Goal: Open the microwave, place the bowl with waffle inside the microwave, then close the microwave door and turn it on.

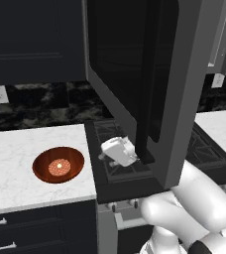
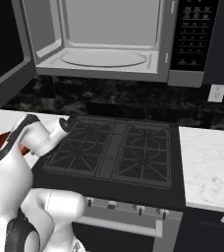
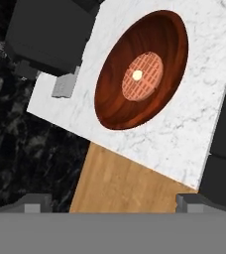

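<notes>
Microwave door (image 1: 154, 74) stands swung open; gripper (image 3: 113, 201), fingers spread and grasping nothing, hovers over the stove's left edge, bowl (image 1: 58, 164) with waffle (image 1: 59, 167) on counter (image 1: 16, 149) at its 9 o'clock.

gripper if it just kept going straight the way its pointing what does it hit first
Probably the bowl. The open gripper faces it in the hand view, with the waffle in its middle and nothing between. Depth is unclear, so it could land on the white counter just short of the rim.

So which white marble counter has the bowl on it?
The white marble counter to the left of the black stove holds the glossy reddish-brown bowl with the round waffle. The white counter on the stove's right side has no bowl.
</notes>
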{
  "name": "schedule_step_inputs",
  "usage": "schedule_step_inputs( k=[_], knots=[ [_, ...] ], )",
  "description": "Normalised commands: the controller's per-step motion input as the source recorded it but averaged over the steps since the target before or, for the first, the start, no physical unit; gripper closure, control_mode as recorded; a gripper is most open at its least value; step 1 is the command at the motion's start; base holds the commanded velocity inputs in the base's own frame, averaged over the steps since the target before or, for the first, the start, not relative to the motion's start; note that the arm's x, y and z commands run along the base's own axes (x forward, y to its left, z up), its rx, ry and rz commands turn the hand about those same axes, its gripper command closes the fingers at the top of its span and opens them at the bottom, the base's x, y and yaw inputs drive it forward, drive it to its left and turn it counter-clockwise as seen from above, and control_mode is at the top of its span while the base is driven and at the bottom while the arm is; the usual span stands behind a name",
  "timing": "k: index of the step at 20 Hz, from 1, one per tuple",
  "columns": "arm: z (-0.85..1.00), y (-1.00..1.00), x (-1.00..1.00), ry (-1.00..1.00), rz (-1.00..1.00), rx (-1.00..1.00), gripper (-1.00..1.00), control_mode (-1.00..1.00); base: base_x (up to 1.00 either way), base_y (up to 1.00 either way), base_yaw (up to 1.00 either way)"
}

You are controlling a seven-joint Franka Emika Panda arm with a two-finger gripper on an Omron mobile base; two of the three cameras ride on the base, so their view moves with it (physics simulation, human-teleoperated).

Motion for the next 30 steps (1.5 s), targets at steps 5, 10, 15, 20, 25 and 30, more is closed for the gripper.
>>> schedule_step_inputs(
  k=[5, 10, 15, 20, 25, 30],
  knots=[
    [-0.04, 0.22, 0.31, 0.0, -0.06, 0.0, -1.0, -1.0, 0.0, 0.0, 0.0],
    [-0.24, 0.15, 0.34, 0.0, -0.06, 0.0, -1.0, -1.0, 0.0, 0.0, 0.0],
    [-0.36, 0.14, 0.37, 0.0, -0.06, -0.01, -1.0, -1.0, 0.0, 0.0, 0.0],
    [-0.26, 0.17, 0.3, 0.0, -0.03, -0.01, -1.0, -1.0, 0.0, 0.0, 0.0],
    [-0.35, 0.09, 0.21, 0.0, 0.0, -0.01, -1.0, -1.0, 0.0, 0.0, 0.0],
    [-0.28, 0.16, 0.16, 0.0, 0.0, 0.0, -1.0, -1.0, 0.0, 0.0, 0.0]
  ],
)
